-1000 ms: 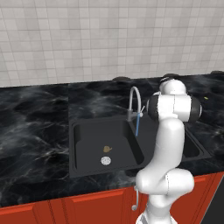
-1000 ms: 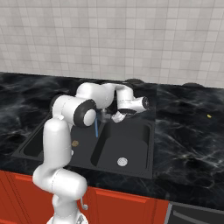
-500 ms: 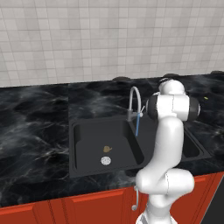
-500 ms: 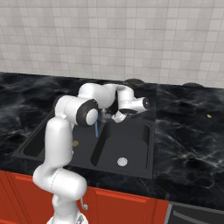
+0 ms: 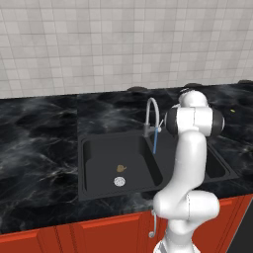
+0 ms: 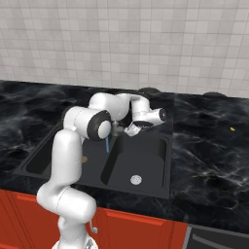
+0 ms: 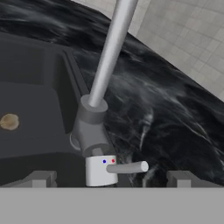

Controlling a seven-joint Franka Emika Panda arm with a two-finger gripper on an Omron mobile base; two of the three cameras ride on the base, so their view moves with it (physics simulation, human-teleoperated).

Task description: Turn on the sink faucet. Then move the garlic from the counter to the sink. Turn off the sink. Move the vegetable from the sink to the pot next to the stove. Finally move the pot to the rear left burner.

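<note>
The sink faucet (image 5: 152, 112) arches over the divider of the dark double sink (image 5: 85, 170), and a thin blue stream (image 5: 155, 141) falls from its spout. The garlic (image 5: 120, 168) lies in the left bowl, just above the silver drain (image 5: 119, 181). My gripper (image 6: 128, 130) is open beside the faucet's base. In the hand view the gripper (image 7: 109, 179) has its fingertips (image 7: 40, 178) spread wide on either side of the short side lever (image 7: 127, 167). The faucet stem (image 7: 109, 57) rises ahead, and the garlic (image 7: 8, 121) shows at the left.
Glossy black counter (image 5: 39, 138) surrounds the sink, above red cabinet fronts (image 5: 99, 232). The right bowl holds only its drain (image 6: 136, 179). A tiny yellow speck (image 6: 232, 129) lies on the counter far right. A tiled wall runs behind.
My hand has dipped very slightly toward the faucet's base. The garlic and the water stream look the same.
</note>
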